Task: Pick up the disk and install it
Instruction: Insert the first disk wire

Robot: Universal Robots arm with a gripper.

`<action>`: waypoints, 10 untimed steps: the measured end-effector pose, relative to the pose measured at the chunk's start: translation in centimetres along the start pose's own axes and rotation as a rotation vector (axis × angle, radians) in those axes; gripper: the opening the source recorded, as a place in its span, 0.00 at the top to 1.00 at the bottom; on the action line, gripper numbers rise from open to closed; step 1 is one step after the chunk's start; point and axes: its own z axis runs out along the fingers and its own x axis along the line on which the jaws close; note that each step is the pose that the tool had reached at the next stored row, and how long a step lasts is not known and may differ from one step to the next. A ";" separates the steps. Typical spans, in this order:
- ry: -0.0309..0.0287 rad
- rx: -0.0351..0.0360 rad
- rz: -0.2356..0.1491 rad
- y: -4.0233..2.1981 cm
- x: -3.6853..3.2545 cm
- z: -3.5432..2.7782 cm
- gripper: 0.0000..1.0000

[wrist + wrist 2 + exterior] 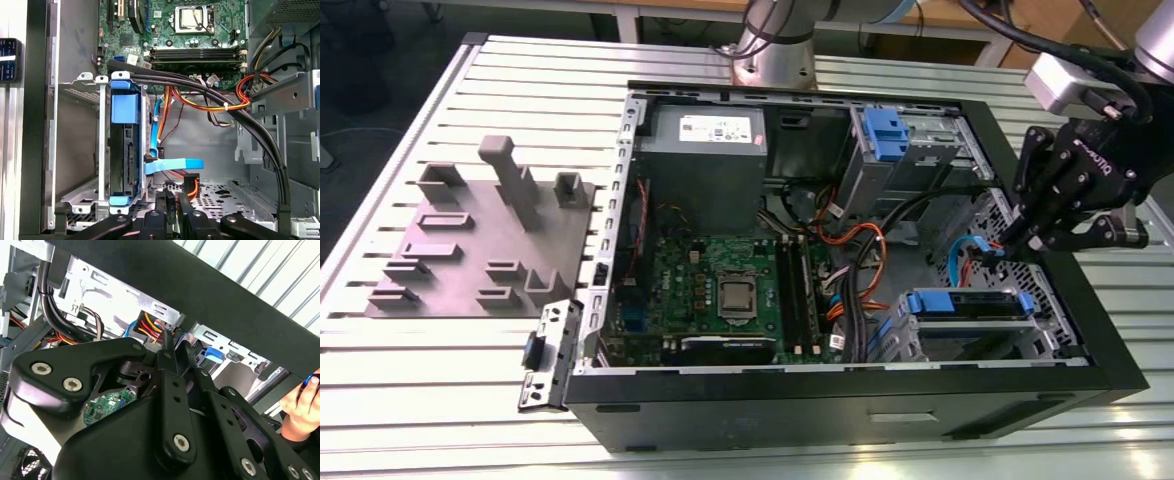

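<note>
Tool point(171, 207) sits inside the computer case point(854, 410), near the edge on the exterior view's right; fingers pressed nearly together, black power connector pinched. Just beyond it, the disk point(125, 155) with its blue bracket is already seated in the drive cage point(82, 90), blue data cable point(175, 164) beside it. Risk: black cable bundle point(240, 117) and orange power wires point(200, 106) run close to the tool, so any sideways move could snag them. Farther in, motherboard point(195, 30), then power supply point(707, 140). A hand point(302, 407) holds a phone outside the case.
</note>
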 end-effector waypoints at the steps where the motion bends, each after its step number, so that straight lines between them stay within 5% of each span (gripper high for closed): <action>1: 0.0009 -0.0005 0.000 -0.06 -0.03 -0.01 0.76; 10: 0.0021 -0.0005 0.000 -0.11 -0.06 0.00 0.84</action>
